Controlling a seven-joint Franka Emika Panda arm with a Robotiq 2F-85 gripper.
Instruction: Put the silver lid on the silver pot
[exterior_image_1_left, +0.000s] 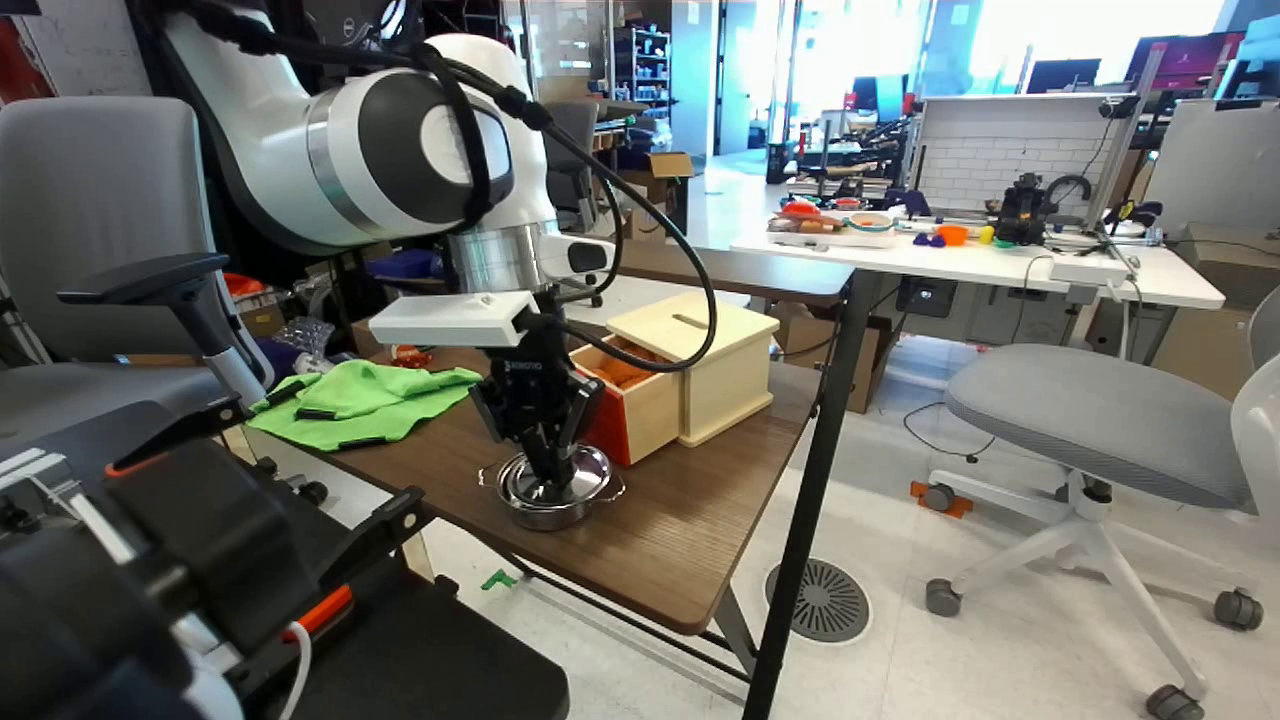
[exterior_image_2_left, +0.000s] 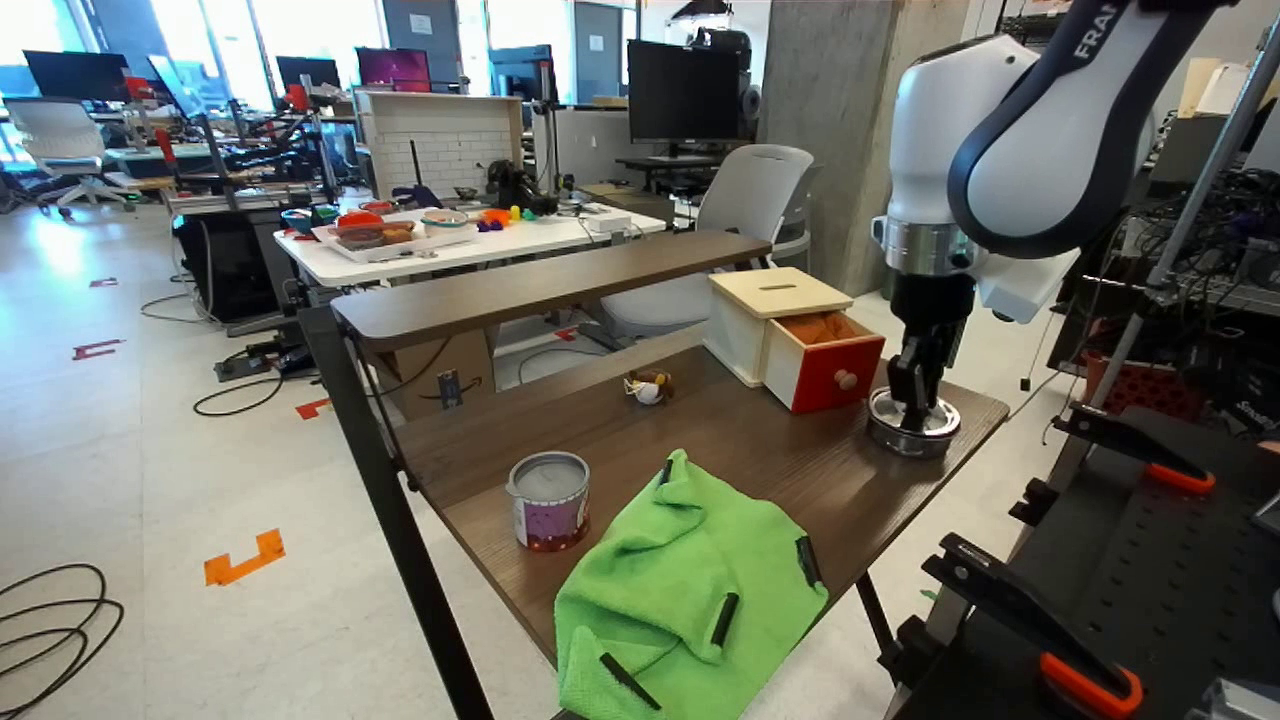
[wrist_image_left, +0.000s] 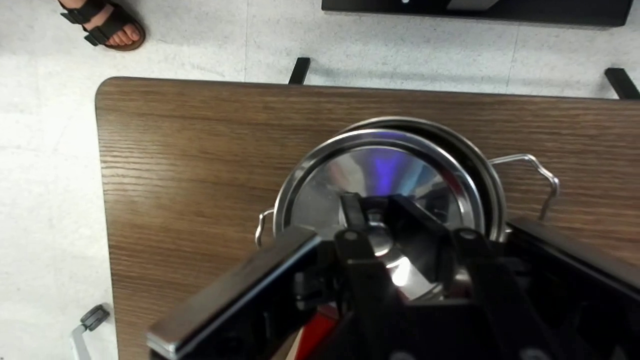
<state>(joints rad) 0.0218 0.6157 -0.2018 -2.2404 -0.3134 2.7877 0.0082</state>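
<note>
The silver pot stands near the table's edge, with a wire handle on each side; it also shows in an exterior view. The silver lid is over the pot. In the wrist view it sits off-centre, and a dark crescent of the pot's inside shows beside the pot rim at the upper right. In an exterior view the lid looks tilted. My gripper points down, its fingers closed around the lid's round knob. Whether the lid rests on the rim everywhere cannot be told.
A wooden box with an open red-fronted drawer stands close to the pot. A green cloth, a purple-labelled tub and a small toy lie on the table. A black cart stands alongside.
</note>
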